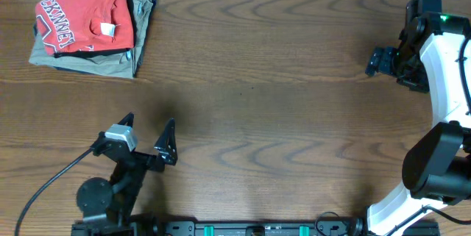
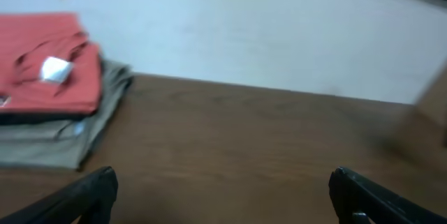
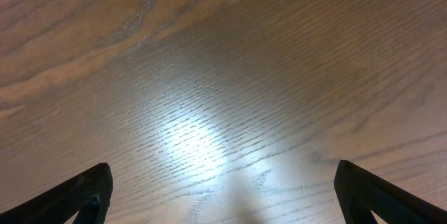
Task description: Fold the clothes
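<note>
Wood-grain table (image 1: 280, 118) holds our red T-shirt (image 1: 81, 19) atop the garment pile (image 1: 114, 63) at its far-left corner, soft light cotton we judge best pinched along an edge, left gripper (image 1: 149, 126) and right gripper (image 1: 377, 62) gaping empty.

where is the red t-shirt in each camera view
Overhead: top left corner, the T-shirt lies folded, topmost over the khaki garment.
Left wrist: left edge, upper half, the T-shirt again lies above the khaki garment.
Right wrist: not in it, only bare wooden table.
Shared landmark: the white neck tag, in overhead and left wrist.
</note>
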`<action>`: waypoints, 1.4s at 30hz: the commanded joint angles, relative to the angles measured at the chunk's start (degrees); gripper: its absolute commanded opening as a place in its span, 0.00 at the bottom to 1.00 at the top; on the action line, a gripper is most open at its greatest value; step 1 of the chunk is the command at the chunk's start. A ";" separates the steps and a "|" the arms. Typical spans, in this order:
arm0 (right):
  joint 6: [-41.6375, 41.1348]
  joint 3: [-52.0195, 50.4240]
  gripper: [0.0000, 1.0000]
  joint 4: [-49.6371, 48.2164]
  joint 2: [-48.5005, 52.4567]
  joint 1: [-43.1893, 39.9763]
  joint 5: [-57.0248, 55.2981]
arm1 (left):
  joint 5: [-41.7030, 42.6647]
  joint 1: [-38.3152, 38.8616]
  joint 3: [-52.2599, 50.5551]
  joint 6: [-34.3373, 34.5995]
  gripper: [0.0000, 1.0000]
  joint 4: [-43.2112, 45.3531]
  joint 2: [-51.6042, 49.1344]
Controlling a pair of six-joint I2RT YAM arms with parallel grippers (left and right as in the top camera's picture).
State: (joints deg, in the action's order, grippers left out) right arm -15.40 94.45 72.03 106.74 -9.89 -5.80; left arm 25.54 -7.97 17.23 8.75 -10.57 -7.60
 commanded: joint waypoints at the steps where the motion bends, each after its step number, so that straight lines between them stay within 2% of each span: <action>1: 0.68 0.57 0.99 -0.02 -0.46 -0.22 0.04 | -7.17 0.31 -5.14 -0.59 0.98 4.04 2.54; 9: 0.68 0.57 0.98 -0.02 -0.46 -0.22 0.04 | -8.33 0.39 -16.65 -0.61 0.98 23.65 7.50; 13: 0.70 0.57 0.99 -0.02 -0.46 -0.22 0.04 | -10.73 1.38 -17.00 -0.90 0.98 24.59 7.50; 20: 0.68 0.57 0.99 -0.02 -0.46 -0.22 0.04 | -18.99 6.29 -17.00 -1.51 0.98 20.37 7.50; 29: 0.68 0.57 0.99 -0.02 -0.46 -0.22 0.04 | -18.97 6.86 -17.00 -1.44 0.98 6.82 7.48; 42: 0.68 0.57 0.99 -0.02 -0.46 -0.22 0.04 | -18.97 9.44 -17.00 -1.44 0.98 7.02 7.37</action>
State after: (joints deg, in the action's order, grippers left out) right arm -15.40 94.43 72.01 106.74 -9.89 -5.80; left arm 5.98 1.30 0.89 8.47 -1.10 -0.60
